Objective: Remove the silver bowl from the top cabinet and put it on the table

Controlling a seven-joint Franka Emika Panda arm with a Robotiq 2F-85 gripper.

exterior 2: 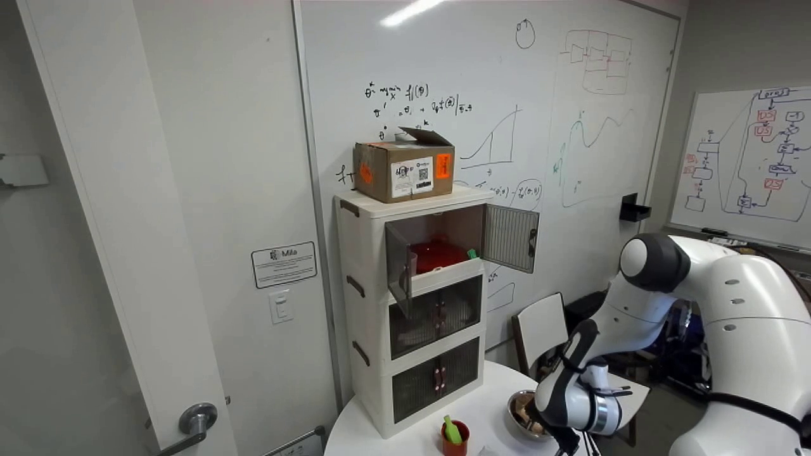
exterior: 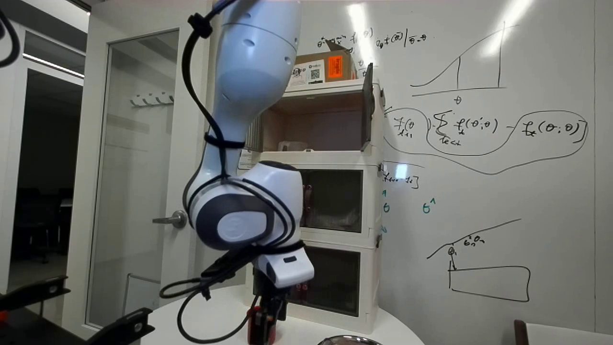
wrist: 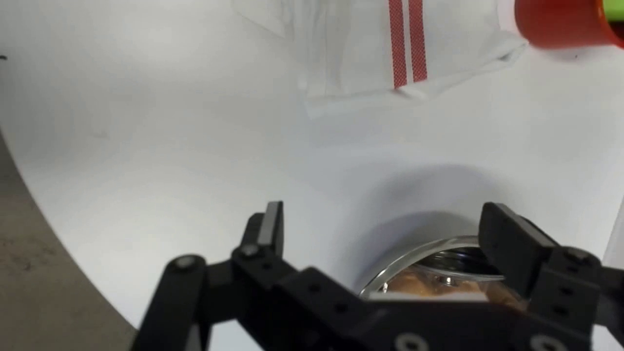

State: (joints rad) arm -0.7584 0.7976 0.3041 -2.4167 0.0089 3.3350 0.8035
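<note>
The silver bowl stands on the round white table, with brown shapes showing inside it. Its rim also shows in an exterior view at the bottom edge. In the wrist view the bowl's rim is low in the picture, partly hidden by the gripper body. My gripper is open, with nothing between its fingers. One finger overlaps the bowl's rim in the wrist view; I cannot tell whether it touches. The top cabinet has both doors open; it holds a red object and a small green thing.
A red cup with a green utensil stands near the cabinet; it also shows in the wrist view. A white cloth with red stripes lies on the table. A cardboard box tops the cabinet stack. A chair stands behind.
</note>
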